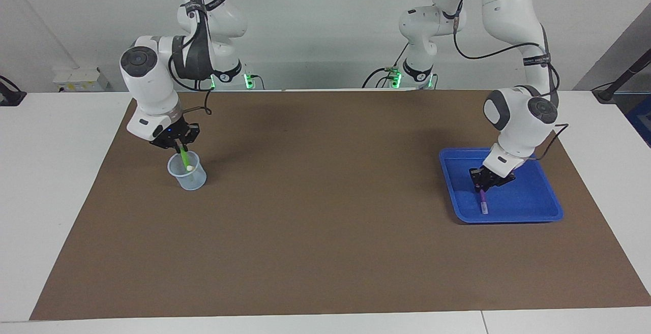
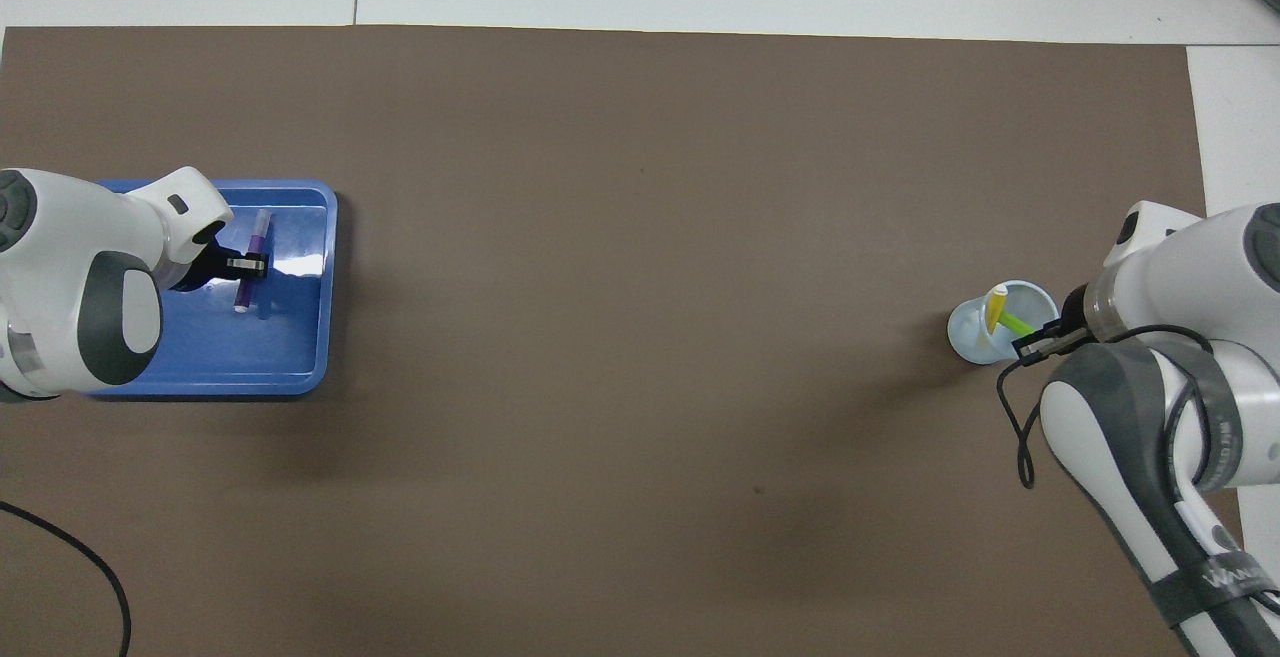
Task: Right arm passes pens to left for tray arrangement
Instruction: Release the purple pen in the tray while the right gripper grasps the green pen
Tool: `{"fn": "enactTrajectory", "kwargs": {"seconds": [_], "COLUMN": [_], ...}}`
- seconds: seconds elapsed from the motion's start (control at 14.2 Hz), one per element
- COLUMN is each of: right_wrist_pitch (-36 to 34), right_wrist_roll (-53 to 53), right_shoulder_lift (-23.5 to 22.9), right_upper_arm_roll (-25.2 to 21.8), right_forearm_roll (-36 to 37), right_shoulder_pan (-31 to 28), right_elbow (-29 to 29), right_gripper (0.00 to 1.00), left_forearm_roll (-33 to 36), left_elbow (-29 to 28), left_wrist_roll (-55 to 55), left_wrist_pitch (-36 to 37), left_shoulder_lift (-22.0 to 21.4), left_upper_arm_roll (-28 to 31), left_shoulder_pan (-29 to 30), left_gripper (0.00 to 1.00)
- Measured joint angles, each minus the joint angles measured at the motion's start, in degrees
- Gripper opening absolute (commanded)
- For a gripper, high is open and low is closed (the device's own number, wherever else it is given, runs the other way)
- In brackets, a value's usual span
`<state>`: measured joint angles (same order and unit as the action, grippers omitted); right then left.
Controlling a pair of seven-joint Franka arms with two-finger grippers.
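Holding the purple pen [image 1: 481, 200] clamped in our left end effector [image 1: 479, 187], we have its tip low over the blue tray [image 1: 540, 211], near the 6 o'clock rim in the facing view. Our right end effector [image 1: 180, 147] grips the green pen [image 1: 185, 159] above the cup [image 1: 188, 178], the yellow pen [image 2: 995, 310] inside. Next we judge: release purple, lift green clear.

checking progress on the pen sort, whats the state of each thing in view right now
left tool: shut on purple pen, over the tray
purple pen: tilted, pale end down in the tray
tray: flat on the mat, no pen lying loose in it
right tool: shut on green pen, over the cup
green pen: gripped, lower end in the cup
yellow pen: leaning in the cup
cup: upright
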<state>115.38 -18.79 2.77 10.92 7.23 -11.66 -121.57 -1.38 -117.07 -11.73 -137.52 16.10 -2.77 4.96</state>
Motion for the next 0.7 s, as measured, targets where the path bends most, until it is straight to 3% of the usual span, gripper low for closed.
{"fn": "enactTrajectory", "kwargs": {"seconds": [0.21, 0.28, 0.42, 0.63, 0.7], "right_wrist_pitch": [-5.0, -6.8, -11.0, -16.7, -17.3], "right_wrist_roll": [-4.0, -5.2, -6.0, -5.8, -5.3], "right_shoulder_lift": [0.0, 0.0, -0.1, -0.1, -0.2], "right_upper_arm_roll": [0.4, 0.6, 0.8, 0.9, 1.0], "right_forearm_roll": [1.2, 1.5, 1.6, 1.0, -0.3], "right_shoulder_pan": [0.1, 0.2, 1.6, 4.8, 5.7], "right_elbow": [6.4, 8.6, 13.3, 19.3, 20.5], "right_gripper": [0.0, 0.0, 0.0, 0.0, 0.0], "left_forearm_roll": [0.0, 0.0, 0.0, 0.1, 0.1], "left_elbow": [0.0, 0.0, 0.0, -0.1, -0.1], "left_wrist_roll": [0.0, 0.0, 0.0, -0.2, -0.4], "left_wrist_pitch": [0.0, 0.0, 0.0, 0.0, 0.0], "left_shoulder_lift": [0.0, 0.0, 0.0, 0.3, 0.4], "left_upper_arm_roll": [-0.1, -0.2, -0.3, -0.5, -0.5], "left_shoulder_pan": [-0.1, -0.1, -0.2, -0.2, -0.2], "left_gripper": [0.0, 0.1, 0.69, 0.84, 0.85]}}
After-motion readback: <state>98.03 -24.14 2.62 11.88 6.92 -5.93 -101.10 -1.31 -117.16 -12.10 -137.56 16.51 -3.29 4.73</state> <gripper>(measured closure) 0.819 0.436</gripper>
